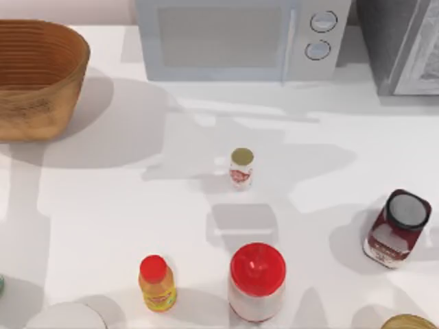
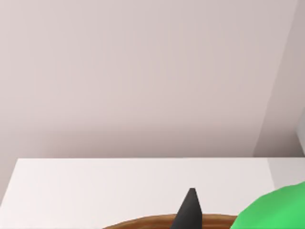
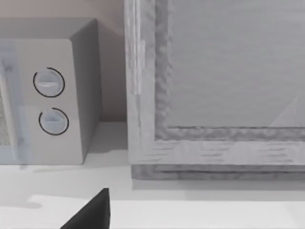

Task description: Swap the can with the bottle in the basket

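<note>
Roughly at the halfway mark, by the look of it. Small white can with red label and dull gold top (image 1: 241,168) standing upright mid-surface, untouched, well apart from the large brown wooden basket (image 1: 38,79) at the far left corner. Bright green translucent plastic bottle (image 2: 279,210) close beside the left gripper's dark fingertip (image 2: 189,210), above the basket rim; held or merely near, cannot tell. Right gripper facing the microwave, state unreadable. Can's transfer into the basket not yet done.
</note>
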Robot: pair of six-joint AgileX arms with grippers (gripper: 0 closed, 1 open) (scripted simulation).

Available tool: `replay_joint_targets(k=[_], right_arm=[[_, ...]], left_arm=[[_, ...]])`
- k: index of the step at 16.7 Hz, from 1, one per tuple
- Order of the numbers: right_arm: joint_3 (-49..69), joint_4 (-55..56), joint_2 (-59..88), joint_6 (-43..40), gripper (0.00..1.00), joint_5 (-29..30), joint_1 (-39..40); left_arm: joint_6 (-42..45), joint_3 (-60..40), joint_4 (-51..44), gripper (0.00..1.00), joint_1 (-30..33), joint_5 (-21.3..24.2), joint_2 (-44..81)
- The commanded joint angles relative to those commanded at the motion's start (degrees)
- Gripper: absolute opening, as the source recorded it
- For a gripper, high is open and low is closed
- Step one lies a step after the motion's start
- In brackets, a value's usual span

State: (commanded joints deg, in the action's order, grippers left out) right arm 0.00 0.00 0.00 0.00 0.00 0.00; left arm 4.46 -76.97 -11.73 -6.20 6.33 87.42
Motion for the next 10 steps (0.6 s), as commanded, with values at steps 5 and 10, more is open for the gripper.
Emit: replay_joint_targets(k=[5,10], right_arm=[[0.00,0.00,0.00,0.00,1.00,0.00,0.00],[0.00,0.00,0.00,0.00,1.00,0.00,0.00]], left_arm=[[0.09,0.22,1.77,0.00,-0.10,-0.12,1.31],[-0.04,0.91,5.99,0.00,0.22,-0.33,5.59]])
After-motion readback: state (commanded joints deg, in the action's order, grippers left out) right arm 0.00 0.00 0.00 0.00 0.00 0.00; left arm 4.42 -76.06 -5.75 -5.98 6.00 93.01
